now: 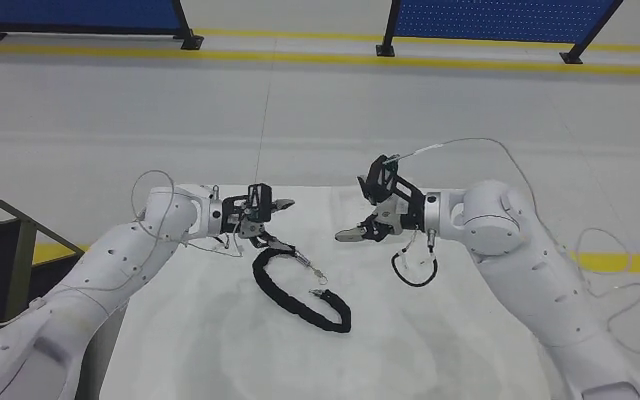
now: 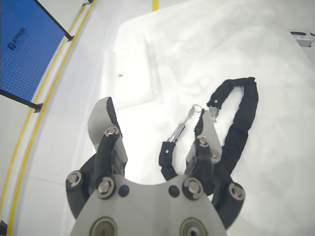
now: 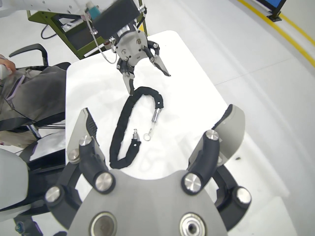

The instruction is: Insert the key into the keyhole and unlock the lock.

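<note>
Right, nearest to me at the bottom of the left wrist frame is the left gripper (image 2: 155, 108), its fingers spread wide and holding nothing. Just beyond it, in the lower middle, lies the silver lock barrel (image 2: 177, 132) at one end of the black-sleeved chain (image 2: 246, 124). The key (image 2: 189, 117) looks to be seated in its keyhole already, with its ring (image 2: 196, 109) flat on the white table (image 2: 221, 37). The chain's other end, a short metal pin (image 2: 214, 112), lies just beside the ring and apart from the barrel, so I judge the lock open or nearly so (I can't tell whether the key has been turned). Farther off, the sleeve loops toward the right of the frame. In the right wrist frame the right gripper (image 3: 158, 109) is likewise released and empty, with the chain near the centre. If a turn is owed, I'd pin the barrel with the left gripper, closing on the metal and not the soft sleeve, which would let it roll. Then I'd bring the right one onto the key's flat head, in line with the barrel, and twist gently without pulling, since the key could slip out.
</note>
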